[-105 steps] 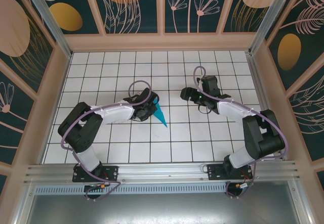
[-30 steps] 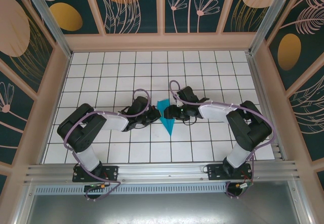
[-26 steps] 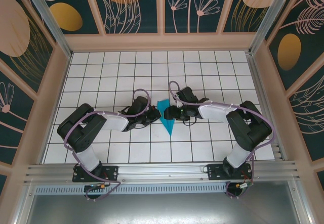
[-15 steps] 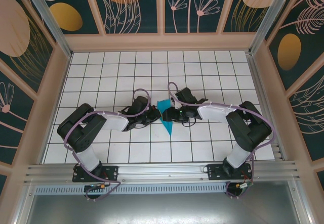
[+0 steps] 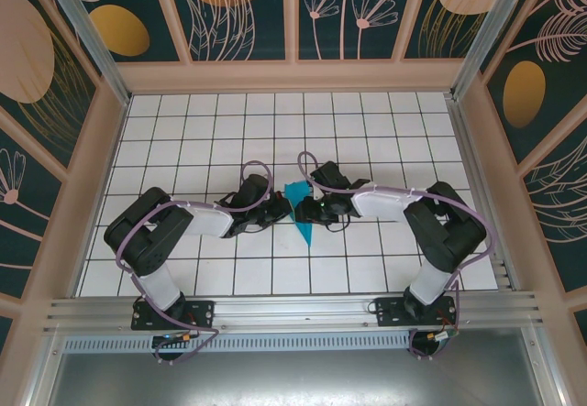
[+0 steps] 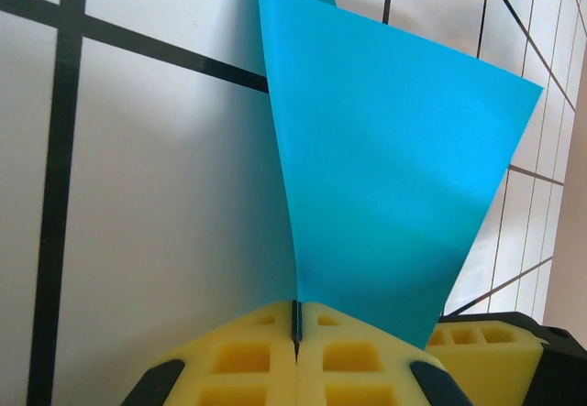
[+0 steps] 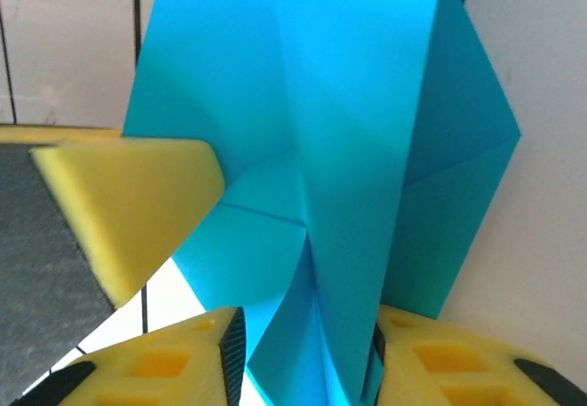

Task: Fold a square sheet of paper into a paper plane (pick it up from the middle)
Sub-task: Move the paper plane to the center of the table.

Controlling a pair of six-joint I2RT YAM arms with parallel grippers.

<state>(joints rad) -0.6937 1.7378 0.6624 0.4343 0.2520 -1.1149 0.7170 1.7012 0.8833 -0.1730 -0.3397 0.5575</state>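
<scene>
The square sheet of paper (image 5: 301,212) is folded into a slim cyan dart, the paper plane, standing on edge at the table's middle with its tip toward the near side. My left gripper (image 5: 279,207) is shut on its thin creased edge; in the left wrist view the paper (image 6: 394,177) rises from between the pressed pads of the left gripper (image 6: 295,319). My right gripper (image 5: 308,206) faces it from the right. Its jaws (image 7: 307,351) stand apart on either side of the loose folds of the paper (image 7: 348,149), with a white gap at the left pad.
The white gridded table (image 5: 367,131) is walled by wooden rails (image 5: 293,76) on three sides. One yellow pad of the left gripper (image 7: 128,204) sits close to the paper in the right wrist view. A right gripper pad (image 6: 481,356) shows behind the paper in the left wrist view.
The right gripper came from the right side of the table to the paper, slid a little further left over it, and its jaws narrowed around the folds. The left gripper stayed shut.
</scene>
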